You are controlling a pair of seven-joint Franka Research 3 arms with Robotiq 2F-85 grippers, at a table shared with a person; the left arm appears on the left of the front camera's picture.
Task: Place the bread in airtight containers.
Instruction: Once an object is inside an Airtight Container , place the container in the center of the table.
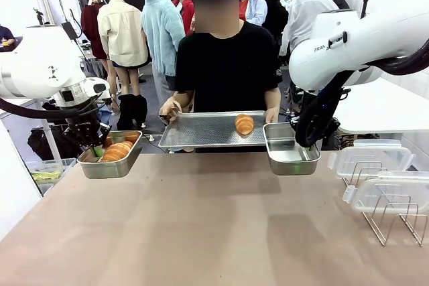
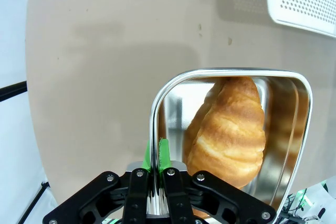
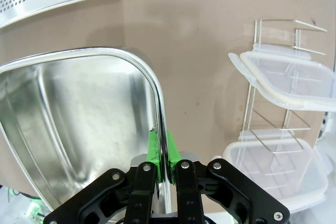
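On the left, the left gripper [image 1: 92,143] is clamped tight on the rim of the left tin [image 1: 110,165]. The left wrist view shows its green pads [image 2: 163,150] pinching the steel edge. A croissant roll [image 1: 118,151] is already in there, lying lengthwise along the tin and filling most of it.

In the middle, the person's hands [image 1: 170,108] hold the perforated tray [image 1: 201,132] at the far side of the table [image 1: 214,232], and one last roll [image 1: 244,124] sits on it towards its right end. Its long axis seems to run front to back, though that's hard to call from here.

To the right, the right gripper [image 1: 305,140] is shut on the rim of the right tin [image 1: 289,157], which is bare inside. That's the relation that matters: the roll lies just left of the empty tin and a little farther across the table. The right arm is much the nearer, but its jaws are busy, so the person's hand at that tray end looks best placed to drop it in.

At far right, two clear lids [image 1: 373,157] wait on the wire rack [image 1: 395,222], not yet fitted.
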